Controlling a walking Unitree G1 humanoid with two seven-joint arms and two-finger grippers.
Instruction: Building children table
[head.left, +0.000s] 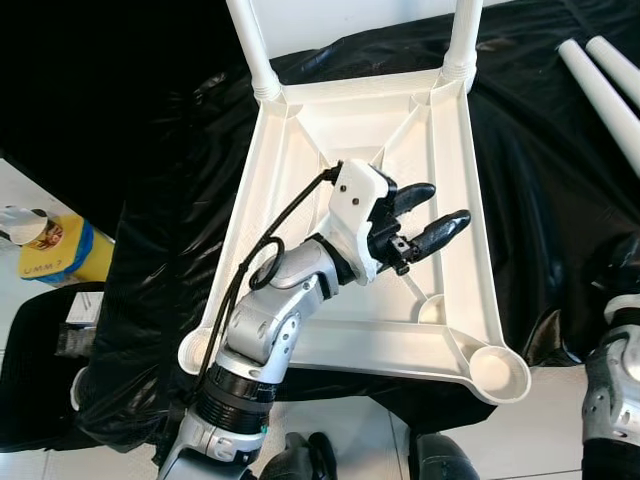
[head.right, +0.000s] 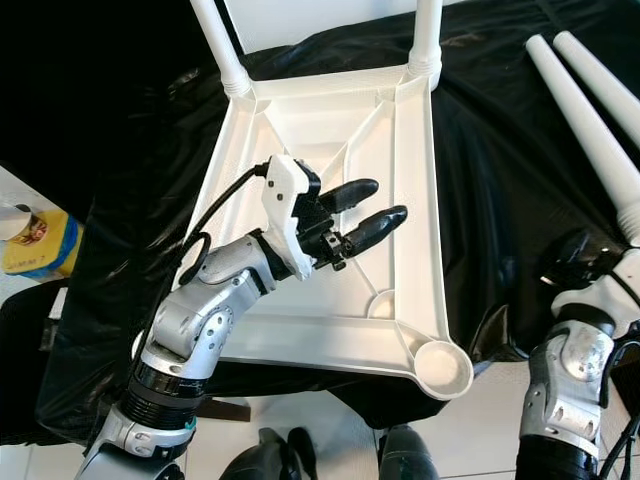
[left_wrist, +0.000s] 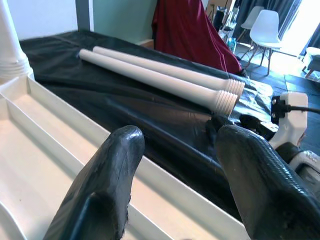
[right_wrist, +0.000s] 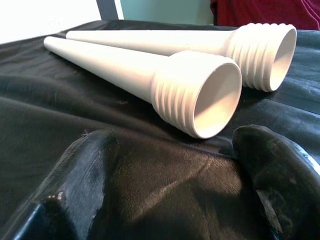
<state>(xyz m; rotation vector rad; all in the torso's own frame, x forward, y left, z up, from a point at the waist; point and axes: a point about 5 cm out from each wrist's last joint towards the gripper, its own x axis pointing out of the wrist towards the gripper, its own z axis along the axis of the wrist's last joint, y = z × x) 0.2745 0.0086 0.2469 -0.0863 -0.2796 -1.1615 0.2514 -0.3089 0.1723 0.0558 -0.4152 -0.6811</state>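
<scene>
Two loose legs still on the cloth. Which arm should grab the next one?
Right. The right end effector sits open at the threaded ends of the two loose legs on the black cloth. The left end effector hovers open over the upturned tabletop, farther away.

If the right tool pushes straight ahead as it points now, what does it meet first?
Most likely the threaded open end of the nearer white plastic table leg, lying on the black plastic sheet just beyond the open right tool; depth uncertain.

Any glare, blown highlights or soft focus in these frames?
Left eye view: the white table top is nearly blown out and the black sheet glints. Left wrist view: windows behind are overexposed; the left pincer fingers are soft. Right wrist view: the two loose legs are sharp, the right pincer blurred.
</scene>
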